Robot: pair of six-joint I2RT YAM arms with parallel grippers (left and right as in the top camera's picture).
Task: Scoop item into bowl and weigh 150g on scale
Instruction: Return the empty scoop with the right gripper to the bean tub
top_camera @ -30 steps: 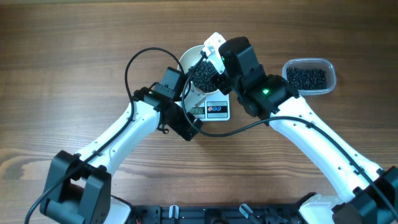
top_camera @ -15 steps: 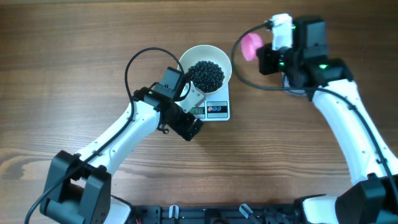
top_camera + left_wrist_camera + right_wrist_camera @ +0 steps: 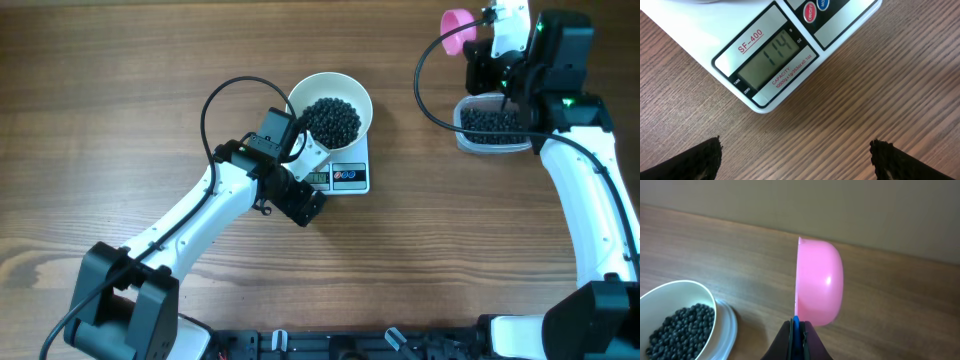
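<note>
Since the display [image 3: 771, 54] reads 114, short of the target, the right gripper [image 3: 796, 329] is clamped shut on the near end of the scoop [image 3: 820, 282]. The scoop juts out just past its fingertips, tipped on edge with its rounded back to the wrist camera, so I cannot tell whether anything lies in it. Well off to that gripper's left, the bowl [image 3: 300, 95] rests on the scale [image 3: 348, 178] with the beans [image 3: 332, 120] heaped dark inside. Right beneath the gripper sits the tub [image 3: 495, 125] holding more of them, which is probably why the hand hangs there: another dip is within easy reach. The left gripper [image 3: 795, 147] is spread wide and holds nothing. Its fingers [image 3: 700, 160] frame bare table [image 3: 865, 100], with the scale's front edge just ahead of them, a pose that seems meant to keep its camera on the digits, not to grasp. By my judgement the weighing is well along but needs one more partial scoop. A full one could overshoot, so the pour calls for a slow tilt.
</note>
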